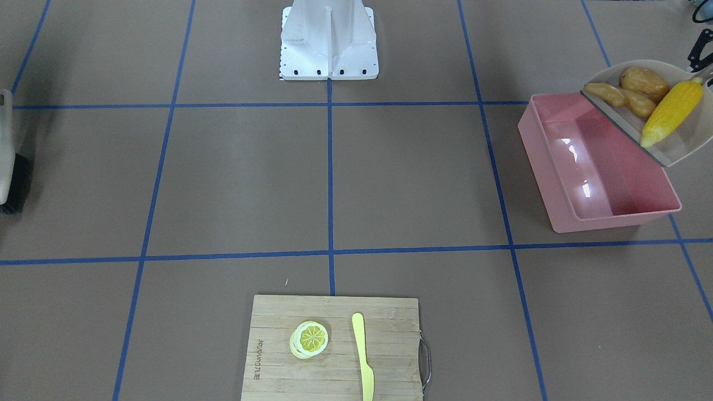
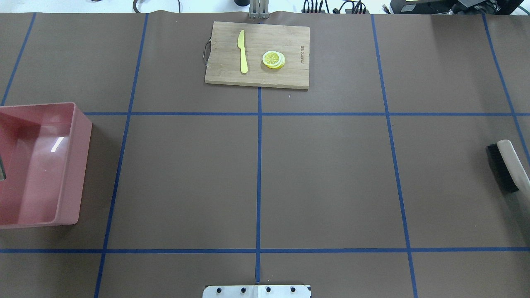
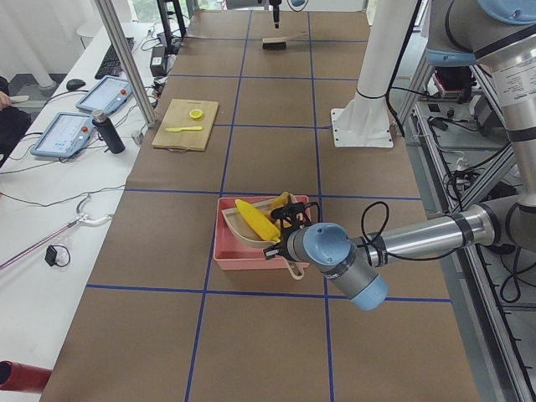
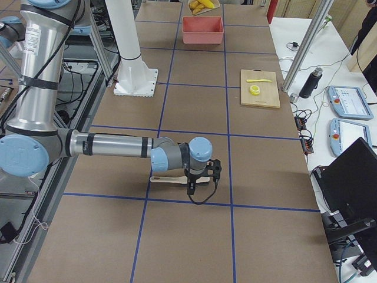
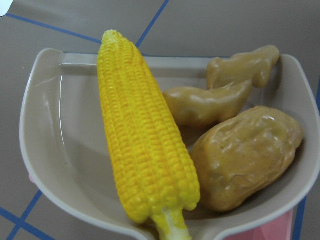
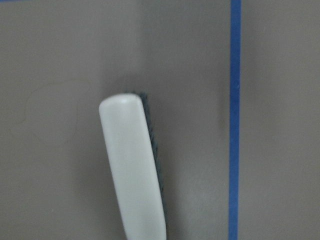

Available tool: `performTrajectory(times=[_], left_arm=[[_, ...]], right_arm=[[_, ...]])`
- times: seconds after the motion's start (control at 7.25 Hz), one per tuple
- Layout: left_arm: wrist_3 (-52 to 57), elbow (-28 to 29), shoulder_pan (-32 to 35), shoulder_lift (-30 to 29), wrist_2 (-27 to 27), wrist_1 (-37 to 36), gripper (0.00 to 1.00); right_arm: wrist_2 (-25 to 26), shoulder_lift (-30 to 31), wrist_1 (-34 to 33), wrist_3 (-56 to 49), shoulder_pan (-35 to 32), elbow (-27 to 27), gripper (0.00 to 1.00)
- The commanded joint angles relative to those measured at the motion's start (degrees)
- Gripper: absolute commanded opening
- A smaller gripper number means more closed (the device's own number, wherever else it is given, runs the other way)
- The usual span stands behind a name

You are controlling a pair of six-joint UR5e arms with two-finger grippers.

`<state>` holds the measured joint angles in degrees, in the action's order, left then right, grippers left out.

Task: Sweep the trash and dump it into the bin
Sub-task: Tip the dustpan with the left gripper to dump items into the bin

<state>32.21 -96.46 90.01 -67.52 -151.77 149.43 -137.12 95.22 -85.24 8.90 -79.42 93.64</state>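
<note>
A beige dustpan [image 1: 688, 139] hangs tilted over the far-right part of the pink bin [image 1: 613, 214]. In it lie the yellow corn cob [image 1: 671, 111], the brown potato [image 1: 644, 83] and the tan ginger root [image 1: 618, 97]. The left wrist view shows the corn [image 5: 145, 140], ginger [image 5: 220, 100] and potato [image 5: 247, 155] close up in the pan [image 5: 55, 125]. My left gripper [image 3: 291, 230] holds the dustpan's handle. My right gripper [image 4: 197, 180] is at the handle of the brush [image 4: 168, 179], low over the table; its fingers are open. The brush [image 6: 132, 165] is in the right wrist view.
A wooden cutting board [image 1: 334, 379] with a lemon slice [image 1: 309, 338] and a pale yellow knife [image 1: 362, 356] lies at the table's operator side. The robot's white base [image 1: 328, 42] stands at the middle of the near side. The brush [image 2: 507, 165] is at the table's right end.
</note>
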Motion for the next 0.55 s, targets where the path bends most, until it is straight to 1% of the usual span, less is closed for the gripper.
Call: performTrajectory(times=[0.0, 0.14, 0.28, 0.41], left_arm=[[2.2, -1.6, 0.4, -0.1, 4.2, 0.2, 0.0], [2.4, -3.3, 0.5, 0.0, 7.4, 0.6, 0.0], [5.2, -4.9, 0.5, 0.5, 10.5, 0.4, 0.0], [8.8, -4.9, 0.4, 0.0, 11.0, 0.0, 0.0]], right_arm=[[4.6, -12.0, -9.9, -14.9, -6.4, -10.1, 1.0], [4.4, -14.2, -9.9, -16.9, -8.2, -13.7, 1.0], [4.6, -14.3, -9.9, -17.1, -9.0, -14.1, 1.0], [4.9, -14.3, -9.8, -16.4, -9.2, -14.1, 1.0]])
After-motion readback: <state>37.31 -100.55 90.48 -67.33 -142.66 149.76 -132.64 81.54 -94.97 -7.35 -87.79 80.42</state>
